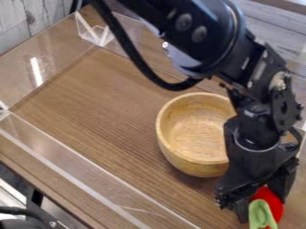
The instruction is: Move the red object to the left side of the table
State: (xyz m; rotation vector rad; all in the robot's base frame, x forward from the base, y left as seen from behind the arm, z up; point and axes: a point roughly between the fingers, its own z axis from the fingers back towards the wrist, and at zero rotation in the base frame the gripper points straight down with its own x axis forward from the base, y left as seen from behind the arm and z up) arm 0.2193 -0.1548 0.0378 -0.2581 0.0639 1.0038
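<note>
The red object [264, 209], a small red toy fruit with a green leafy top, lies on the table [96, 107] at the bottom right corner of the view. My black gripper [253, 194] points down right over it, open, its two fingers standing on either side of the fruit. The arm covers much of the fruit's upper part; whether the fingers touch it cannot be told.
A round wooden bowl [191, 134] sits just left of the gripper, close to the arm. Clear acrylic walls [48, 143] edge the table at the front left and back. Bare wood-grain tabletop stretches to the left of the bowl.
</note>
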